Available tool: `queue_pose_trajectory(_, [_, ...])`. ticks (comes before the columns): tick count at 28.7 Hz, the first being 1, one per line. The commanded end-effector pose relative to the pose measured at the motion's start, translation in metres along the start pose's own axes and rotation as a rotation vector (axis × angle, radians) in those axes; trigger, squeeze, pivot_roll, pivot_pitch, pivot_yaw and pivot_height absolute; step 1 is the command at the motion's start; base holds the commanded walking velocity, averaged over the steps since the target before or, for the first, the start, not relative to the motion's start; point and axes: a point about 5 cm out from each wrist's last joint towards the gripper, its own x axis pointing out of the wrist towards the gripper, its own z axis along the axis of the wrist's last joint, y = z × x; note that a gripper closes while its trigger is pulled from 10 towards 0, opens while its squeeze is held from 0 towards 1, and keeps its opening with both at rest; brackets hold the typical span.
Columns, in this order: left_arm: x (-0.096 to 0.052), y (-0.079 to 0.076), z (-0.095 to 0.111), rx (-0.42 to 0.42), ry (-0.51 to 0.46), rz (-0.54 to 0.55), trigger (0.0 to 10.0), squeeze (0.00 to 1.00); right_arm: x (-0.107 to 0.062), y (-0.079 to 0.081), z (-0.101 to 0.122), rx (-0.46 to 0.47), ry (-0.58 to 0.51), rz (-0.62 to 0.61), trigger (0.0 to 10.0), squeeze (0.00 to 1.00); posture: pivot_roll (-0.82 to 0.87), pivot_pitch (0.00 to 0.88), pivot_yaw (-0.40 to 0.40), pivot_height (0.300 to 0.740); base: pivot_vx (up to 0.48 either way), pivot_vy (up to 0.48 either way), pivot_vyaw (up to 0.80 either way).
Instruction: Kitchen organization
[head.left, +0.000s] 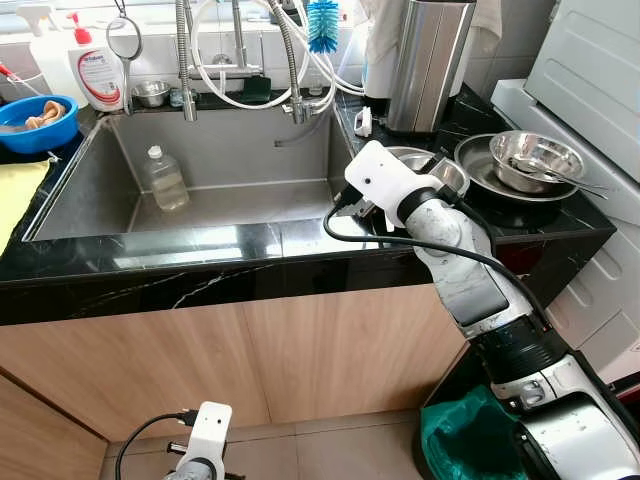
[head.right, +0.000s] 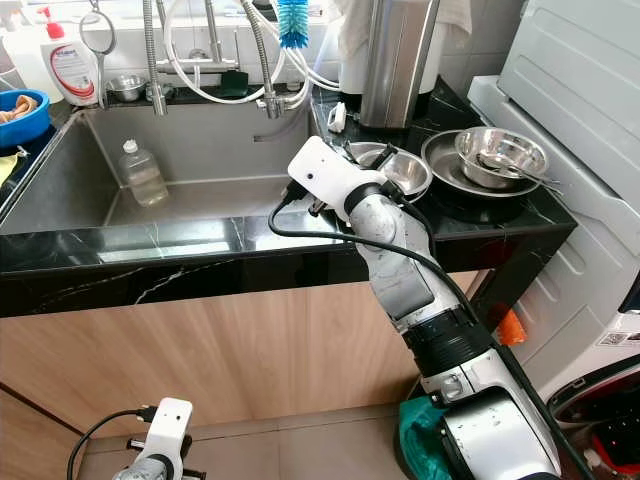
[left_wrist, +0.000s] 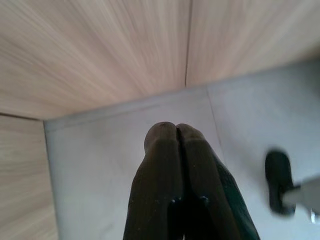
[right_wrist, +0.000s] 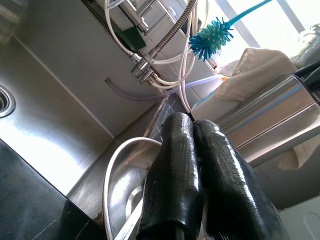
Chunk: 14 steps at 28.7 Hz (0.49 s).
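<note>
I count three steel bowls on the black table, right of centre in frame, plus one small one behind the sink. My right gripper hangs over the nearest bowl, jaws pressed together, empty. One plastic bottle stands in the sink. My left gripper, jaws also pressed together, hangs near the floor.

The two eye views look forward and down from the robot's head, high above the black counter. Both show the sink in the upper left of the frame. The left wrist view looks down, close to the grey floor. The right wrist view sits low and very near a steel bowl, facing the sink's back wall.
</note>
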Motion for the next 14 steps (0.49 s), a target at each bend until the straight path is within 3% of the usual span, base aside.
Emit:
queue_pose_trajectory(1, [-0.002, 0.001, -0.001, -0.028, -0.027, 0.022, 10.0, 0.0, 0.0, -0.003, -0.001, -0.001, 0.0, -0.003, 10.0, 0.0, -0.19, 0.0, -0.001, 0.74, 0.0, 0.0, 0.0])
queue_pose_trajectory(2, [-0.002, 0.001, 0.001, -0.03, -0.055, 0.024, 10.0, 0.0, 0.0, -0.003, -0.001, -0.002, 0.001, -0.004, 10.0, 0.0, -0.18, 0.0, 0.001, 0.74, 0.0, 0.0, 0.0])
queue_pose_trajectory(3, [0.004, 0.009, 0.031, -0.058, -0.167, 0.04, 10.0, 0.0, 0.0, -0.004, -0.001, -0.002, -0.001, -0.009, 10.0, 0.0, -0.18, 0.0, 0.001, 0.74, 0.0, 0.0, 0.0])
queue_pose_trajectory(4, [0.004, 0.009, 0.031, -0.058, -0.167, 0.04, 10.0, 0.0, 0.0, -0.004, -0.001, -0.002, -0.001, -0.009, 10.0, 0.0, -0.18, 0.0, 0.001, 0.74, 0.0, 0.0, 0.0])
queue_pose_trajectory(5, [0.011, 0.028, 0.081, -0.1, -0.313, 0.069, 10.0, 0.0, 0.0, -0.004, 0.0, -0.001, -0.005, -0.013, 10.0, 0.0, -0.18, 0.0, 0.003, 0.74, 0.0, 0.0, 0.0])
queue_pose_trajectory(9, [0.0, 0.062, 0.161, -0.191, -0.616, 0.123, 10.0, 0.0, 0.0, -0.003, 0.001, 0.0, -0.012, -0.012, 10.0, 0.0, -0.18, 0.0, 0.002, 0.74, 0.0, 0.0, 0.0])
queue_pose_trajectory(14, [-0.008, 0.068, 0.177, -0.15, -0.705, 0.129, 10.0, 0.0, 0.0, -0.001, -0.001, 0.0, -0.005, -0.008, 10.0, 0.0, -0.17, 0.0, 0.003, 0.74, 0.0, 0.0, 0.0])
